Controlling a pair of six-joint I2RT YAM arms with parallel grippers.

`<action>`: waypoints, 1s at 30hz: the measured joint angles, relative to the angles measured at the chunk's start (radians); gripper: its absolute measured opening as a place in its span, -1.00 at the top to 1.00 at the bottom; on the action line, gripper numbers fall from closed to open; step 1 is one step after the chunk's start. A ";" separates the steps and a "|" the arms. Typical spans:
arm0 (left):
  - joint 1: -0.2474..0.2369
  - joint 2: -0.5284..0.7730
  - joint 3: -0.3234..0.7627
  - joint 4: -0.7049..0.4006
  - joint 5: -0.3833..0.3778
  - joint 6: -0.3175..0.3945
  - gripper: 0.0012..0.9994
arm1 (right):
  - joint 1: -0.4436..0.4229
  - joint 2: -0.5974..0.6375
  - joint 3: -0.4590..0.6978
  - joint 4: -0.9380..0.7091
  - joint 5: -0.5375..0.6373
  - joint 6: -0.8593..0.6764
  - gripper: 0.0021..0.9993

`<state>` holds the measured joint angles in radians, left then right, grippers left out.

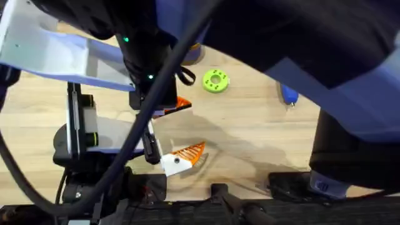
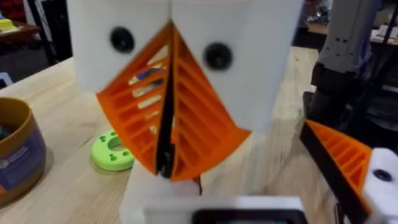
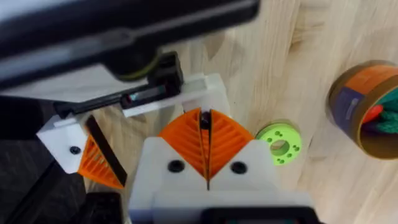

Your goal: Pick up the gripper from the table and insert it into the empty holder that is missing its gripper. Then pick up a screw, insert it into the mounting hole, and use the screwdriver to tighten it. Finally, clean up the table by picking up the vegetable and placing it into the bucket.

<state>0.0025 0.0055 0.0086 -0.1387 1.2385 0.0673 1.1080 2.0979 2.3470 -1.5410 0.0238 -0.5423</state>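
My right gripper (image 3: pixel 205 121) (image 2: pixel 165 165) (image 1: pixel 181 104) is shut, its orange ribbed pads pressed flat together with a dark line between them. Its tip rests against the empty holder (image 3: pixel 199 93) (image 2: pixel 152 190), the white block on my left arm. I cannot tell whether anything is pinched at the tip. My left gripper (image 1: pixel 175 132) is open, and its other finger carries an orange tip (image 1: pixel 186 154) (image 2: pixel 339 158) (image 3: pixel 93 158). The loose gripper piece, the screw and the vegetable are hidden. The blue screwdriver (image 1: pixel 289 94) lies on the table to the right. The bucket (image 3: pixel 351 99) (image 2: pixel 22 149) stands beyond.
A green ring-shaped disc (image 1: pixel 216 80) (image 2: pixel 114 149) (image 3: pixel 278 143) lies between the grippers and the bucket. Red and teal pieces sit inside the bucket. Dark blurred arm links cover the upper part of the overhead view. The right arm's base (image 1: pixel 325 178) stands at the lower right.
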 joint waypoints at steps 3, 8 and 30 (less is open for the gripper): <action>0.000 0.000 0.000 0.000 0.000 0.000 -0.97 | -0.007 0.000 0.000 -0.015 -0.003 0.003 0.99; 0.000 0.000 0.000 0.001 0.000 0.008 -0.97 | -0.011 0.001 0.000 -0.026 -0.002 0.017 0.99; 0.000 0.002 0.000 0.001 -0.004 0.003 -0.97 | -0.009 0.014 0.000 -0.008 0.005 0.031 0.98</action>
<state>0.0025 0.0074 0.0082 -0.1379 1.2346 0.0700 1.0992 2.1120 2.3470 -1.5490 0.0292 -0.5111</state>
